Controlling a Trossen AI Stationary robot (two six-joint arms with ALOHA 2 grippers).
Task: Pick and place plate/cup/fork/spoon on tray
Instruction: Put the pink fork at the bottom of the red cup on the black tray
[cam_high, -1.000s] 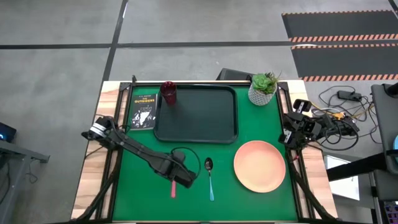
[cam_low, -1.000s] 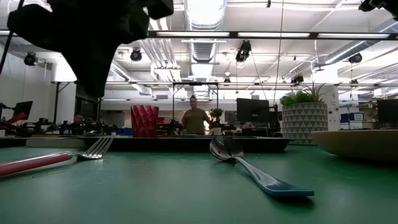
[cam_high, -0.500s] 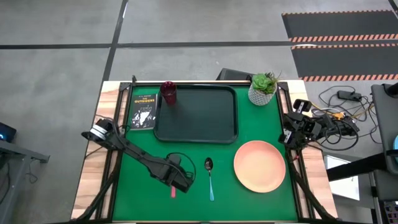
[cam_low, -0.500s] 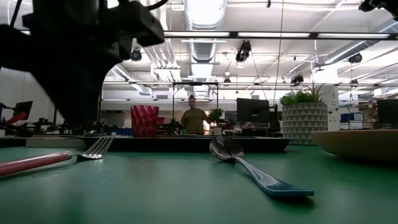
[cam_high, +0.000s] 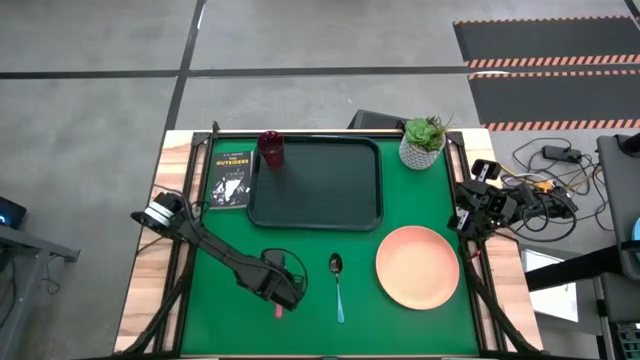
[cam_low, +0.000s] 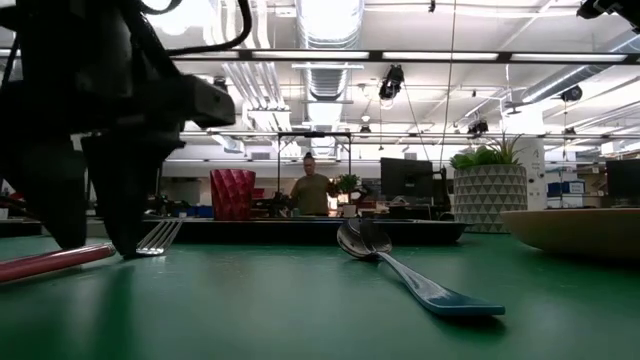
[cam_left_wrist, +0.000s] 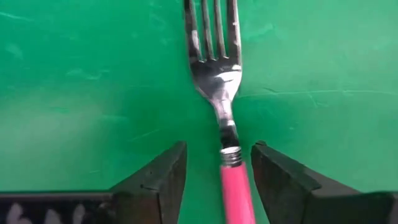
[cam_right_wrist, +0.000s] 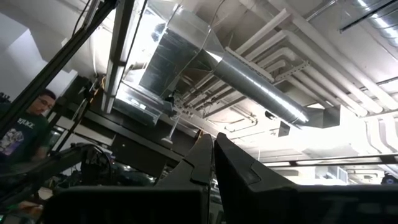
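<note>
The fork (cam_left_wrist: 219, 74), with silver tines and a pink-red handle (cam_high: 278, 309), lies flat on the green mat. My left gripper (cam_left_wrist: 217, 152) is open and low over it, one finger on each side of the handle's top end, not touching. In the low view its fingers (cam_low: 125, 215) reach almost down to the mat. The blue-handled spoon (cam_high: 337, 285) lies to the right of the fork, and the peach plate (cam_high: 417, 266) lies farther right. The dark red cup (cam_high: 271, 148) stands at the tray's (cam_high: 320, 220) far left corner. My right gripper (cam_right_wrist: 214, 149) waits shut at the table's right edge.
A black book (cam_high: 231, 175) lies left of the tray. A white pot with a green plant (cam_high: 423, 143) stands at the tray's far right. A person stands in the room beyond the table (cam_low: 312, 192).
My left gripper has come down toward the mat and shifted a little toward the table's near left, over the fork's handle. Its fingers have opened and now stand on either side of the handle. The fork has stayed where it was.
</note>
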